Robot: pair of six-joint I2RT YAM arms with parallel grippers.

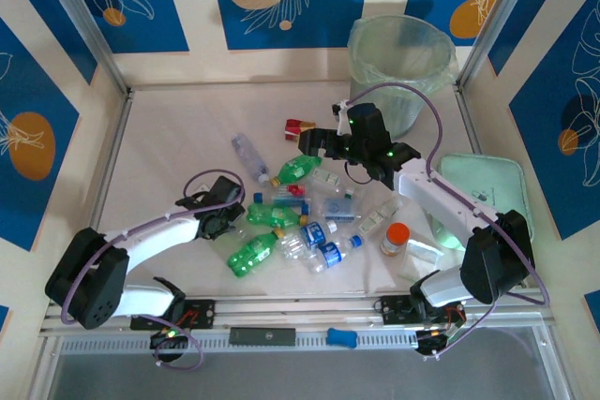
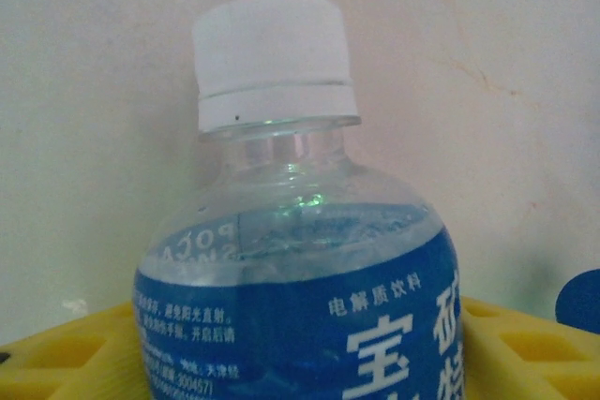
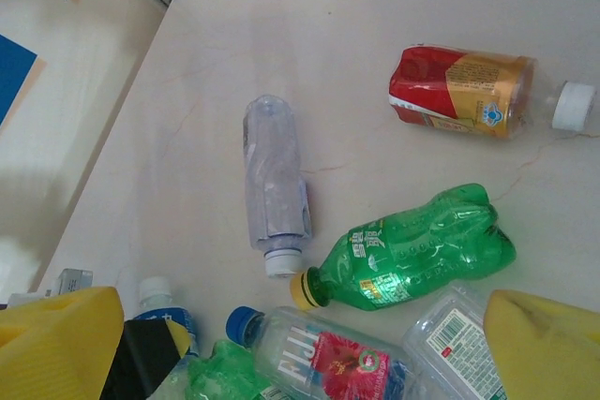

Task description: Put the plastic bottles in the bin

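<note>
Plastic bottles (image 1: 253,255) litter the pale counter (image 1: 169,147); our left arm reaches low, yellow left fingers (image 2: 56,353) flanking a clear blue-labelled bottle (image 2: 300,278), grip unclear to us; right fingers (image 3: 539,334) hover spread wide.

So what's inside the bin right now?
A clear bag liner lines the bin; no bottle is visible through the opening. The bottom is hidden behind the near wall.

Blue floral wall panels (image 1: 150,7), pale tabletop (image 1: 169,138)
</note>
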